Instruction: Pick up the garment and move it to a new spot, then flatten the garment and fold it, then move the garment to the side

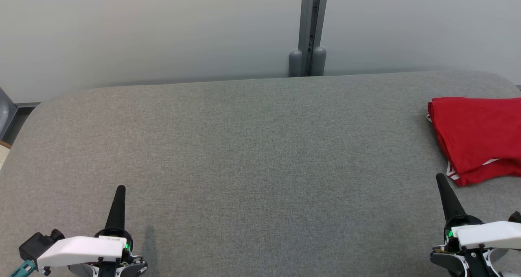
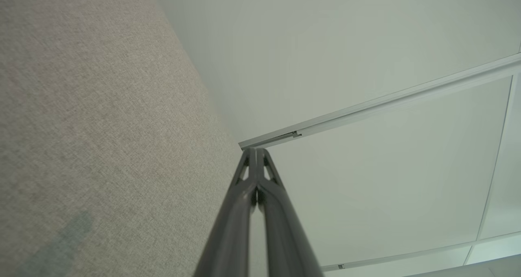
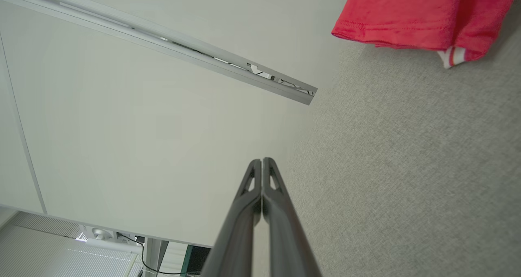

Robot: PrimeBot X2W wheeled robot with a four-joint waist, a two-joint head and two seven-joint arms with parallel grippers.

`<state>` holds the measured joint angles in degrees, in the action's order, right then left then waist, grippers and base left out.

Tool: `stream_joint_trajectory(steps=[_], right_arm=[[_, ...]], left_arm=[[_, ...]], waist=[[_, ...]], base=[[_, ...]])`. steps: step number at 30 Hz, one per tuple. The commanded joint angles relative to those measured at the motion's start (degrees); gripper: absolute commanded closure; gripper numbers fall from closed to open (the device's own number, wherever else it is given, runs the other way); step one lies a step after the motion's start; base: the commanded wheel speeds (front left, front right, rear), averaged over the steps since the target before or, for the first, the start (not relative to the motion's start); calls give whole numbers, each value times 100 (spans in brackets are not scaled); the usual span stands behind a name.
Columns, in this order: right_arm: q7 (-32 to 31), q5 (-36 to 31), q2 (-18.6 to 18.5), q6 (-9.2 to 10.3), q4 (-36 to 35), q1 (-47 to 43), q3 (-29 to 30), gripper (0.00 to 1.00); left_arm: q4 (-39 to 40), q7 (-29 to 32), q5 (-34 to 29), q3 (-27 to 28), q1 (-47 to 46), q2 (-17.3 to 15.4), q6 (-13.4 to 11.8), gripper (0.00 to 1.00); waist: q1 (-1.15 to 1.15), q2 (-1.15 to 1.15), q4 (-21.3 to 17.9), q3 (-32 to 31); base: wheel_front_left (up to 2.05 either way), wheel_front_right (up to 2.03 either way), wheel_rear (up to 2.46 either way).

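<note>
Just ahead of the right gripper (image 1: 441,180) and a little to its outer, right-hand side: the red garment (image 1: 476,134), folded and flat on the grey fabric tabletop (image 1: 244,147). Nearest the fingertips at one corner, with white-striped trim (image 1: 452,173) peeking out there, yet apart from them, no contact. Cut off by the right edge of the head view.

Fingers of the right gripper pressed together into a single dark point, gripping nothing. Same in the right wrist view: right gripper (image 3: 262,162) closed tip to tip and empty, red garment (image 3: 407,12) ahead toward the upper right, a stitched hem (image 3: 366,31) turned toward the fingers, bare grey fabric between.

Well apart from the left gripper (image 1: 121,189), far off to its right across the tabletop. Left gripper (image 2: 256,151) likewise closed, fingers touching along their length, nothing held, plain fabric beside it.

Beyond both grippers: a pale wall (image 1: 142,33) and a grey upright post (image 1: 311,29) at the tabletop's far edge.
</note>
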<state>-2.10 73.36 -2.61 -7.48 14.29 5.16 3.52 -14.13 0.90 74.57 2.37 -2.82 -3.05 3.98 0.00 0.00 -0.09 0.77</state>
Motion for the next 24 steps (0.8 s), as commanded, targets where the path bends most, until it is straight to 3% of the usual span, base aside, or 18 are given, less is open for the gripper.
stream_joint_trajectory(steps=[1, 24], right_arm=[[-39, 135, -58, -2, -47, 80, 44, 100], [-271, 1174, -64, -2, -41, 117, 189, 100]], left_arm=[[42, 24, 117, 45, -149, -42, 52, 100], [28, 322, 1103, 241, -291, -40, 233, 100]], waist=[[0, 0, 0, -1], [0, 0, 5, -32]], base=[[0, 0, 0], [0, 0, 0]])
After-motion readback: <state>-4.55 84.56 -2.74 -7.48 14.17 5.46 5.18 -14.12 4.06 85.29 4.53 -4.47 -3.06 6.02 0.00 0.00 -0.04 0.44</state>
